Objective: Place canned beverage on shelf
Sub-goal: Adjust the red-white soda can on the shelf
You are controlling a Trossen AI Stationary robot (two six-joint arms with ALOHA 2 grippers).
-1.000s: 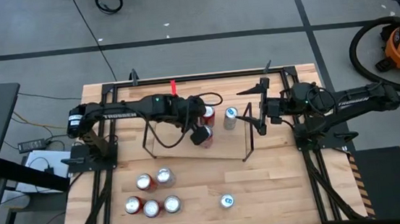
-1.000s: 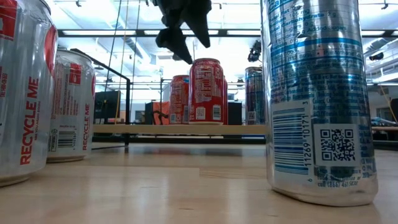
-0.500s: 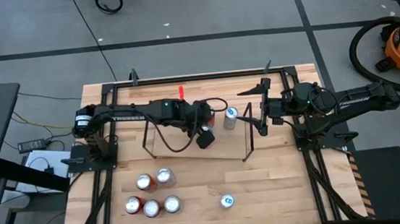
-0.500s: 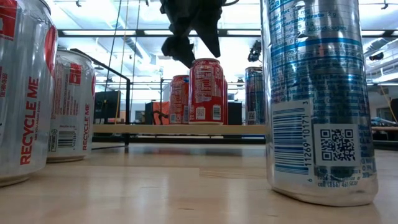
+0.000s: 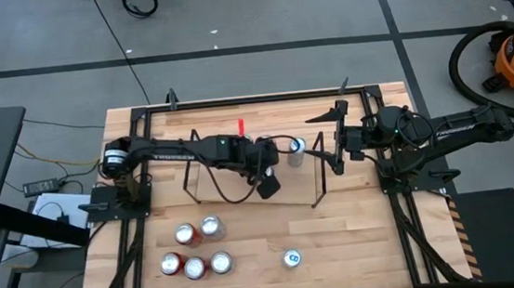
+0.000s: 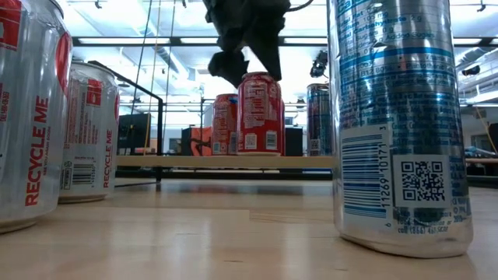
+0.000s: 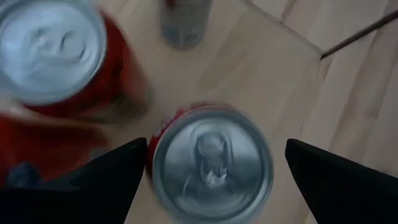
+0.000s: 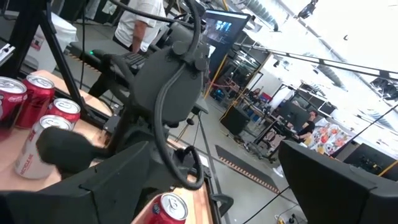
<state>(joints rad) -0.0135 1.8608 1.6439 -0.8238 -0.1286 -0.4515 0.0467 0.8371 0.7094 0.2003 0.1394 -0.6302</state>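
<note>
The shelf [image 5: 234, 197], a light-wood board with black wire ends, lies mid-table. On it stand two red cans [image 6: 261, 113] [image 6: 224, 124] and a blue-silver can [image 5: 296, 150]. My left gripper [image 6: 252, 71] hangs open over the nearer red can [image 7: 211, 163], one finger [image 7: 106, 180] on each side of its top; I cannot tell whether they touch it. In the high view the left arm [image 5: 266, 162] hides both red cans. My right gripper [image 5: 329, 147] stands open and level at the shelf's right end, holding nothing.
Several red cans [image 5: 196, 247] and one blue can [image 5: 291, 258] stand loose on the tabletop near its front edge; they loom large in the low view [image 6: 23, 117] [image 6: 397, 124]. Black rails [image 5: 234, 99] frame the table. A person [image 8: 140, 18] stands beyond it.
My left gripper has gone toward the table's right edge and down, from beside the nearer red can on the shelf to its top, where its fingers now stand on either side. It has stayed open. The cans have not moved.
</note>
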